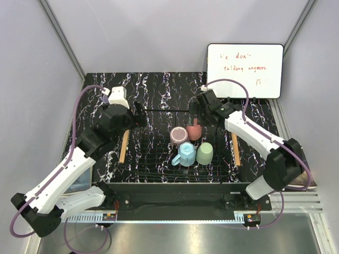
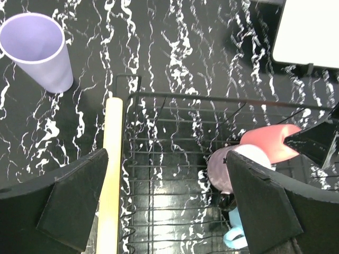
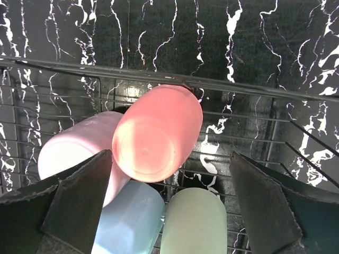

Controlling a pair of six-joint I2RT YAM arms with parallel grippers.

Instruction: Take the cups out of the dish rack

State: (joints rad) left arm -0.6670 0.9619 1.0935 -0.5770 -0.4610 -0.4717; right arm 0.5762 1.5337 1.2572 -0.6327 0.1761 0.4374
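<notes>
The black wire dish rack [image 1: 159, 159] holds a mauve cup [image 1: 178, 135], a salmon-pink cup [image 1: 194, 131] leaning on it, a light blue mug [image 1: 186, 154] and a pale green cup [image 1: 204, 153]. My right gripper [image 1: 195, 112] hangs open above the salmon cup [image 3: 159, 132], with the mauve cup [image 3: 69, 153], the mug [image 3: 130, 225] and the green cup [image 3: 193, 225] below it. My left gripper [image 1: 139, 114] is open and empty over the rack's left part [image 2: 169, 174]. A lavender cup [image 2: 38, 50] stands upright on the table outside the rack.
A light wooden bar [image 1: 123, 147] runs along the rack's left side [image 2: 110, 174] and another [image 1: 235, 149] along its right side. A white whiteboard [image 1: 244, 70] stands at the back right. The table top [image 1: 159, 87] is black marble-patterned.
</notes>
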